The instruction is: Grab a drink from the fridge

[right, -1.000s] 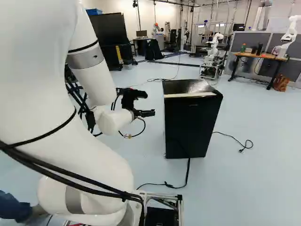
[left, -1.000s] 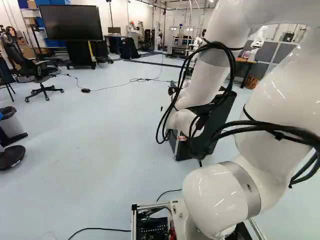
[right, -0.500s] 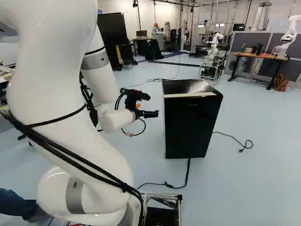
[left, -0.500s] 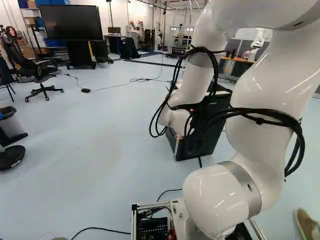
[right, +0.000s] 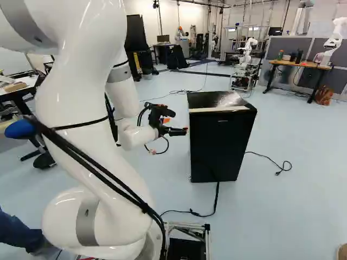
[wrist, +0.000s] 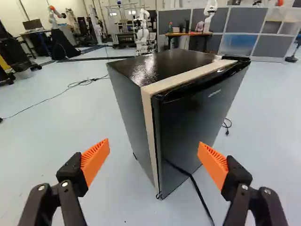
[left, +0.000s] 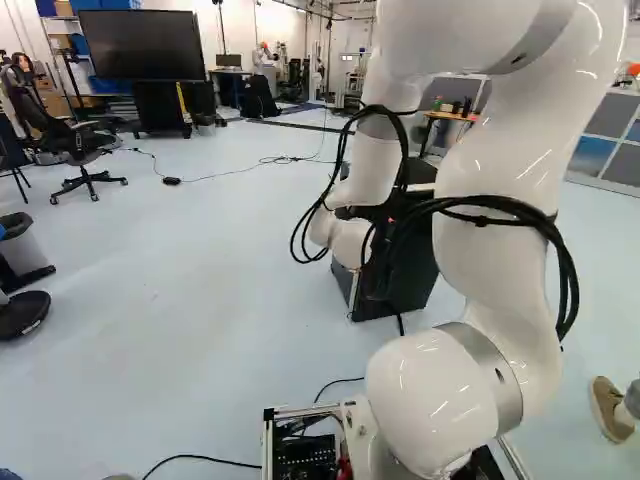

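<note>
The black fridge (right: 221,143) stands on the floor right of the arm in the right base view, its door shut. Close to its left side there is my gripper (right: 185,131). In the left base view the arm covers much of the fridge (left: 410,270). The wrist view has the gripper (wrist: 154,157) wide open with nothing between its orange pads; the fridge (wrist: 197,117) stands ahead, its door edge and pale side strip facing the fingers. No drink shows; the fridge's inside is hidden.
A black cable (right: 217,200) runs along the floor from the fridge toward the base. Another cable (right: 279,165) lies beyond the fridge. A person's shoe (left: 610,408) is at the right of the left base view, and a leg (right: 19,233) stands left of the arm's foot in the right base view.
The arm has swung, bringing the gripper closer to the fridge's side in the right base view. The base and fridge have stayed put. A shoe has come into the left base view.
</note>
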